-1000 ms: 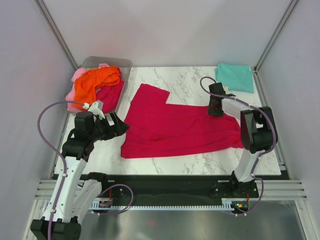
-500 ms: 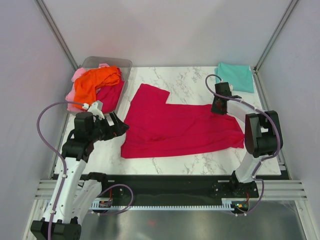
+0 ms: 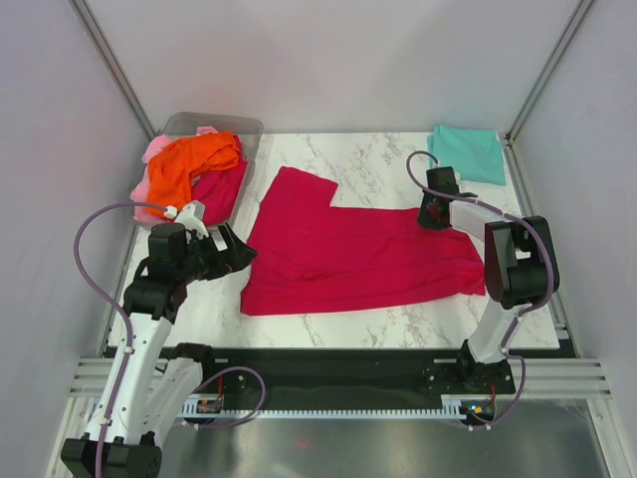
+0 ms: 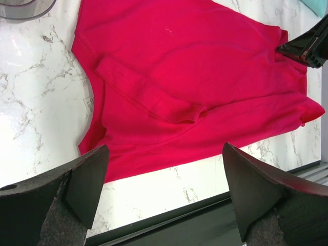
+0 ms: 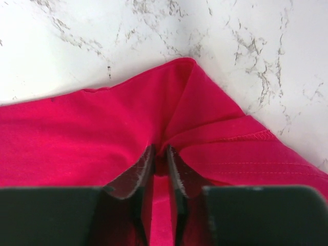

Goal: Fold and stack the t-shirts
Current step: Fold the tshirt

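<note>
From above, the crimson t-shirt is seen spread on the marble table, its far right corner met by the right gripper. By the left wrist, the left gripper is shown wide open, the shirt lying just beyond it; by the right wrist, a fold of that corner is shown pinched between the fingers

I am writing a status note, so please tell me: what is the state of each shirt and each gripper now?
crimson t-shirt: spread out, not folded square.
orange t-shirt: crumpled, on top of the bin.
pale pink t-shirt: crumpled, hanging over the bin's edge.
teal t-shirt: folded, far right corner.
left gripper: open, holding nothing.
right gripper: shut on a ridge of the crimson t-shirt.
</note>
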